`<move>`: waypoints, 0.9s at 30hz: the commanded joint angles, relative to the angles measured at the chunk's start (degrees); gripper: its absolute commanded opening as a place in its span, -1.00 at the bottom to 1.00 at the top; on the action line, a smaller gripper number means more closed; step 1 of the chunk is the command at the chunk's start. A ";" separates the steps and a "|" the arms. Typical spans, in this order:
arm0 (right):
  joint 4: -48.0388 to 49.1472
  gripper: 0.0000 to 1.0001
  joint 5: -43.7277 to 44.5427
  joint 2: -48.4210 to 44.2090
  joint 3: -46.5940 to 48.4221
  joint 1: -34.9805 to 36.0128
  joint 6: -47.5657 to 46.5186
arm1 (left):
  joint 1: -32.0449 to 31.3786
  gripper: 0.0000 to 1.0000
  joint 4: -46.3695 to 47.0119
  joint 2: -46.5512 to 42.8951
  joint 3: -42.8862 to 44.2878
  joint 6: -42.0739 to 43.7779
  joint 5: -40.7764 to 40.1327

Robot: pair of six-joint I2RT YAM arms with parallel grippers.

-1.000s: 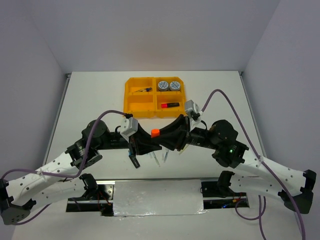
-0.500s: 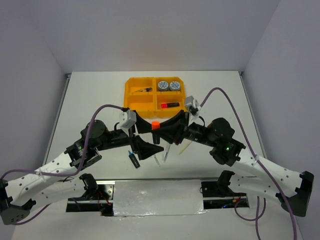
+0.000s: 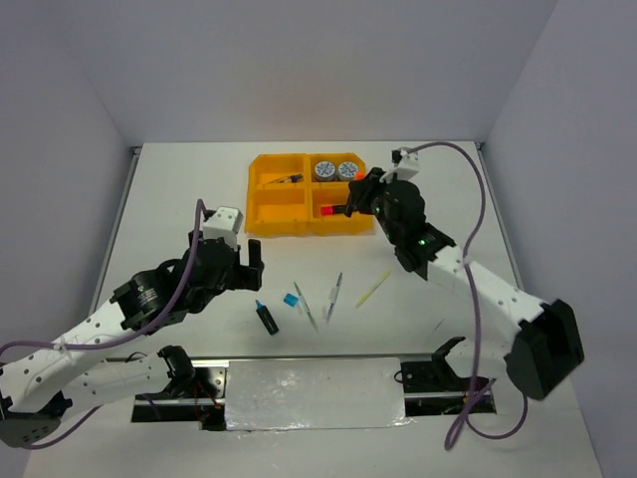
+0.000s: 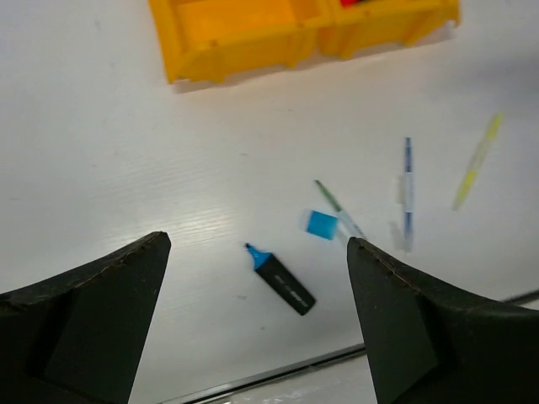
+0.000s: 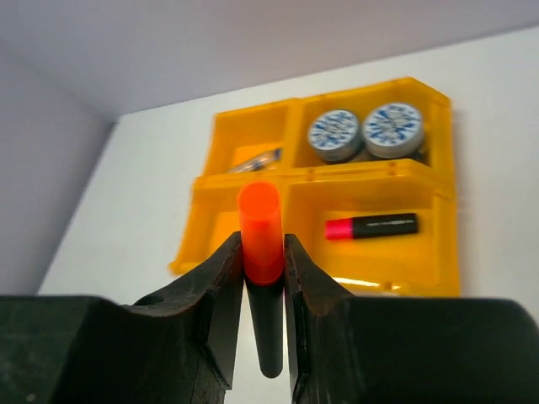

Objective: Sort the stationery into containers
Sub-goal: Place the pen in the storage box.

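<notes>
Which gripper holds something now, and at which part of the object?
The right gripper pinches the orange-capped highlighter where its cap meets the black body. The left gripper is open and empty.

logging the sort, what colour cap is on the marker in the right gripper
Orange cap, clearest in the right wrist view.

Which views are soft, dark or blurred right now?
Top external: even diffuse light, only faint shadows on the table, all sharp. Left wrist: the left gripper's fingers are black and detail-less, the yellow pen is smeared, the blue-capped highlighter is crisper. Right wrist: the orange-capped highlighter is sharp, the right gripper's fingers gripping it are underexposed, the tray is slightly soft.
</notes>
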 commanded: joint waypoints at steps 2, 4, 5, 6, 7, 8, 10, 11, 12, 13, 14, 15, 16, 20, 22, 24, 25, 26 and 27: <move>-1.58 -1.00 15.23 12.13 8.52 -1.37 7.11 | 0.06 0.99 -5.88 -3.65 -1.81 1.45 -7.63; -1.50 -1.00 17.62 15.82 10.12 -1.46 11.75 | 0.06 0.99 -2.97 -4.72 -3.66 1.72 -6.40; -0.97 -1.00 18.94 18.97 11.17 -1.55 12.82 | 0.06 0.99 -3.14 -4.90 -3.41 1.72 -5.18; -0.44 -1.00 19.64 20.31 11.87 -1.46 13.70 | 0.15 0.99 -2.71 -5.16 -3.49 1.98 -4.90; -1.05 -1.00 20.17 21.63 13.53 -1.55 16.24 | 0.15 0.99 -2.36 -5.42 -4.01 1.90 -5.08; -1.66 -1.00 21.66 24.25 14.42 -1.46 17.31 | 0.15 0.99 -2.27 -5.34 -4.19 1.81 -5.51; -1.15 -1.00 21.68 26.73 16.26 -1.55 18.81 | 0.15 0.99 -2.35 -4.90 -4.28 1.90 -5.17; -0.36 -0.99 21.50 29.17 16.80 -1.64 18.64 | 0.15 0.99 -2.27 -4.12 -4.28 1.99 -4.90; 0.17 -0.97 21.32 30.33 17.50 -1.55 18.72 | 0.15 0.99 -2.44 -3.59 -4.20 2.07 -4.73; 0.09 -0.94 21.23 31.30 18.72 -1.55 19.07 | 0.15 0.99 -2.70 -2.54 -4.02 1.99 -4.73; 0.09 -0.92 21.41 32.27 19.17 -1.55 19.07 | 0.15 0.99 -2.97 -2.00 -3.85 1.90 -4.99; 0.96 -0.90 21.06 33.84 19.52 -1.46 18.73 | 0.15 0.99 -3.14 -1.74 -3.76 1.81 -5.25; 1.14 -0.80 20.71 34.55 20.22 -1.55 18.64 | 0.15 0.99 -3.14 -1.39 -3.76 1.81 -5.25; -0.70 -0.39 18.25 37.11 21.73 -1.46 19.16 | 0.15 0.99 -2.97 -1.47 -3.93 1.81 -5.43; 0.52 -0.21 16.85 37.20 20.50 -1.46 19.43 | 0.24 0.99 -2.79 -1.73 -4.02 1.81 -5.60; 1.76 0.00 15.70 37.20 19.88 -1.46 18.99 | 0.24 0.99 -2.88 -1.65 -4.02 1.55 -5.78; 1.76 0.11 14.30 37.11 19.88 -1.46 18.64 | 0.24 0.99 -3.06 -1.56 -4.02 1.37 -6.22; 1.76 0.15 13.51 37.02 19.88 -1.46 17.68 | 0.24 0.99 -3.32 -1.47 -3.93 1.28 -6.39; 1.76 0.77 12.80 36.76 19.97 -1.37 17.15 | 0.24 0.99 -3.41 -1.47 -3.93 1.11 -6.57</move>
